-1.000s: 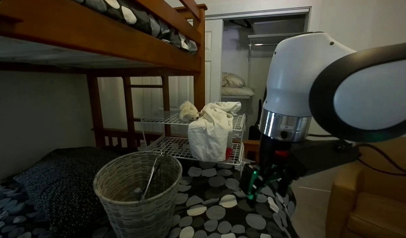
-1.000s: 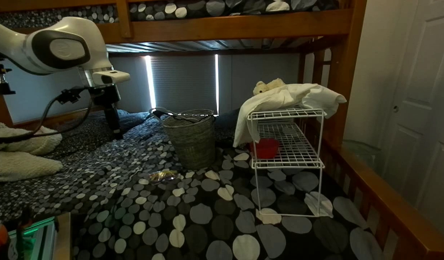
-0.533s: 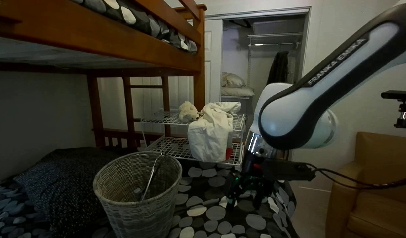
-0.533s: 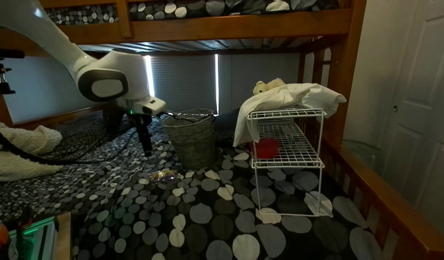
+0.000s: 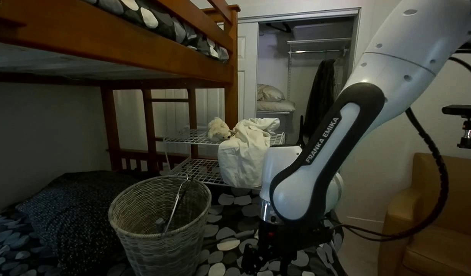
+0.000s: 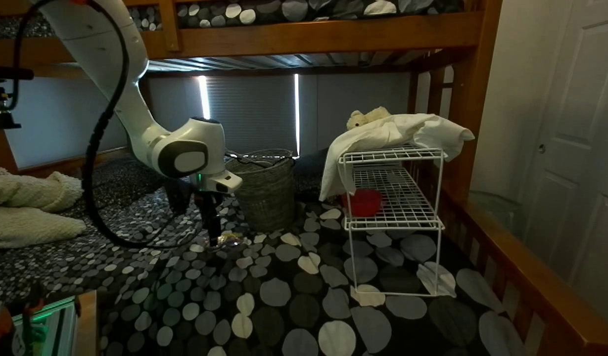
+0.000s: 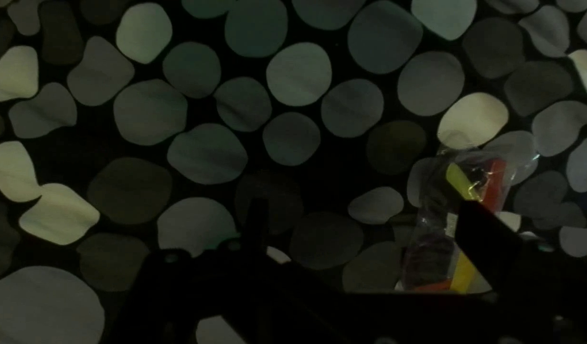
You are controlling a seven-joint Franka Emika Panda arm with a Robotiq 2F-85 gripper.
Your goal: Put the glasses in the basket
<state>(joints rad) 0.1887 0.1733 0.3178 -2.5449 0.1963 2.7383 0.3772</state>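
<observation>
The tool (image 7: pixel 365 205) is standing with its jaws wide, holding nothing, while a clear packet (image 7: pixel 436 220) with red and yellow in it, presumably the glasses, is lying on the worktop (image 7: pixel 293 138) at the tool's three o'clock in the wrist view, partly hidden behind one jaw. In an exterior view the basket (image 5: pixel 162 249) is standing at the tool's ten o'clock. The approach alone is looking nearly done; gripping, carrying and releasing are all remaining.
</observation>
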